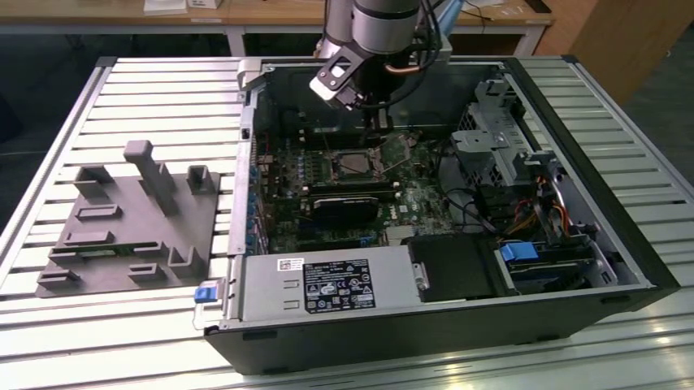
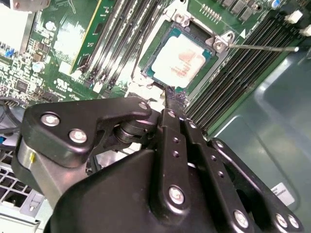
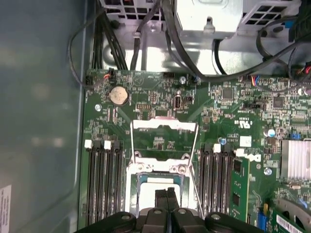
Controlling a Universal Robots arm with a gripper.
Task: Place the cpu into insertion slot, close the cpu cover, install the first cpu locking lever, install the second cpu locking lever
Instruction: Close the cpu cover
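Silver-grey metal is showing on the cpu (image 2: 180, 60), which is sitting flat inside the slot (image 3: 138, 184) on the board (image 3: 160, 104) of the open case (image 1: 434, 337). Beyond it the cover (image 3: 164, 125) is standing swung open off the slot, its window framing bare board, with two thin strips of its frame running along its sides. Close over one edge of the cpu the gripper (image 2: 171, 92) is hanging, jaws pressed together with nothing between them; whether the tips are touching the chip I cannot tell. In the exterior view the gripper is sitting at about one o'clock from the slot, and a grey fixture (image 1: 130, 219) is lying on the slatted table (image 1: 162, 81) at nine o'clock from the case
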